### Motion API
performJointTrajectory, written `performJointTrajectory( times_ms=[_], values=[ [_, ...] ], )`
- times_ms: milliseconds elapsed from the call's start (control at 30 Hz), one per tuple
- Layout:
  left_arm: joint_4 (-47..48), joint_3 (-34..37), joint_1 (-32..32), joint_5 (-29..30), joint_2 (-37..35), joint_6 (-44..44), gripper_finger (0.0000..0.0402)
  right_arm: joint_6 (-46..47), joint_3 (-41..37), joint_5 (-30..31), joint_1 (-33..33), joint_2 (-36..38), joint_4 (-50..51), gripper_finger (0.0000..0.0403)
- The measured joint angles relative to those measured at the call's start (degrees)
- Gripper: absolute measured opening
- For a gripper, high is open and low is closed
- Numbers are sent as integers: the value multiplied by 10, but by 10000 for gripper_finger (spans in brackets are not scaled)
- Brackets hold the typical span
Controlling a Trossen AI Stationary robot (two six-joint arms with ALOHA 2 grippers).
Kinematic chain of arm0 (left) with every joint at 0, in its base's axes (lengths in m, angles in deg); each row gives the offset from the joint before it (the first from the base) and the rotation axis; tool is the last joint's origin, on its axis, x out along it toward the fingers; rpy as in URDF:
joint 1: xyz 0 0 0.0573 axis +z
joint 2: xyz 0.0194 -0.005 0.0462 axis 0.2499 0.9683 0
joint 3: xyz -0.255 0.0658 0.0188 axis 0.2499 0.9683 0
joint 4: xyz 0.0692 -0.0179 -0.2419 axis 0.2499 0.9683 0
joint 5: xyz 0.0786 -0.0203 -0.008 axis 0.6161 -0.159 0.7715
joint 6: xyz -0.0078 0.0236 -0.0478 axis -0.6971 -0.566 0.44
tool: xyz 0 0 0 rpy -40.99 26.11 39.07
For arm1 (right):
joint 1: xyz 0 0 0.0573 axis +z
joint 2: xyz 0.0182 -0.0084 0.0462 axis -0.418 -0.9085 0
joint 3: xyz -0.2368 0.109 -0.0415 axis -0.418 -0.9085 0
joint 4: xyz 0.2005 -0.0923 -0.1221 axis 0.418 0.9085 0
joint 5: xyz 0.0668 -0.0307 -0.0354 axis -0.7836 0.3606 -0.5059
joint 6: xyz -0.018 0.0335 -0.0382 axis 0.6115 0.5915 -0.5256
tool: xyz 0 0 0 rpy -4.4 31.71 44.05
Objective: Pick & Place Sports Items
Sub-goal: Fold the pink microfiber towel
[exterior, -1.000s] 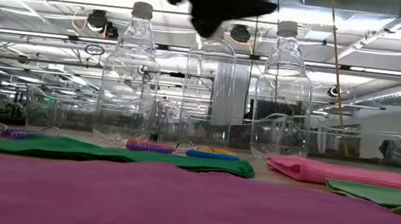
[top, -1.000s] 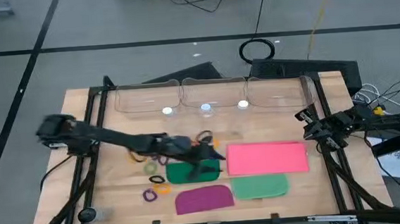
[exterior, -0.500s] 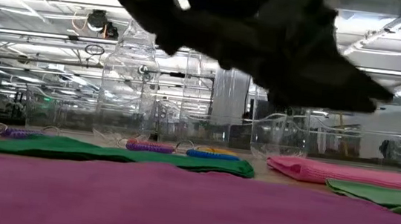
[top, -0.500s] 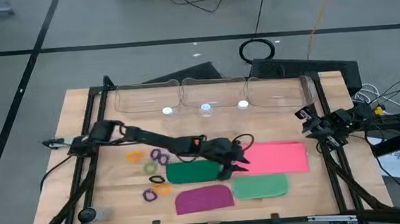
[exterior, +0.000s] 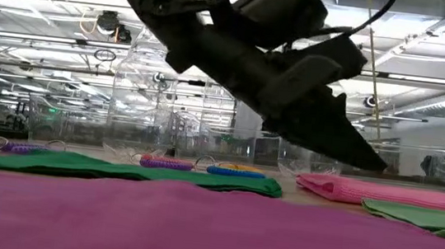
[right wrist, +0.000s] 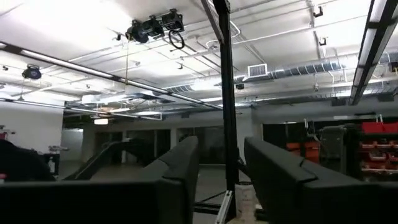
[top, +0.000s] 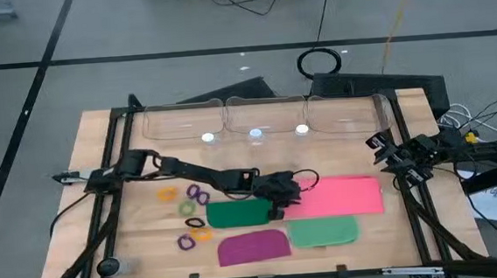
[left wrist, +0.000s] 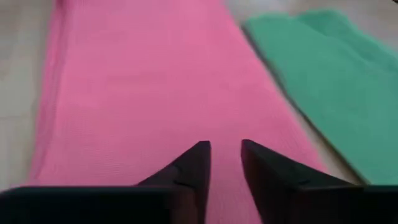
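The left gripper [left wrist: 222, 155], fingers slightly apart and holding nothing, hovers at the near end of the pink piece [top: 340, 195], whose long axis runs away toward the far-off right arm.

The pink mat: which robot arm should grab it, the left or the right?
Probably the left. The left gripper hangs over the pink mat's near end, fingers slightly apart with nothing between them. The right gripper waits at the table's right edge, aimed at the room.

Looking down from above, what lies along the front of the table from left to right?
Purple ring → orange ring → purple piece → light green piece.
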Motion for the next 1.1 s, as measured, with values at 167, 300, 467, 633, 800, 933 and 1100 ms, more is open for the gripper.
performJointTrajectory(
  times_ms=[167, 300, 467, 633, 800, 933, 1100],
  values=[
    [8, 0, -11, 29, 0, -7, 1, -24, 0, 0, 0, 0, 5, 91],
    [51, 0, -12, 61, 0, -7, 16, -42, 0, 0, 0, 0, 21, 91],
    [94, 0, -12, 102, -1, -3, 13, -45, 0, 0, 0, 0, 26, 91],
    [126, -1, -12, 107, -2, 16, 5, -45, 0, 0, 0, 0, 26, 91],
    [173, -3, -15, 110, -5, 51, 5, -41, 0, 12, 0, 0, 31, 91],
    [197, -3, -17, 115, -5, 74, 5, -33, 4, 81, 0, -3, 61, 91],
    [208, -3, -17, 116, -5, 101, 3, -45, 41, 116, 9, -58, 140, 91]
  ],
)
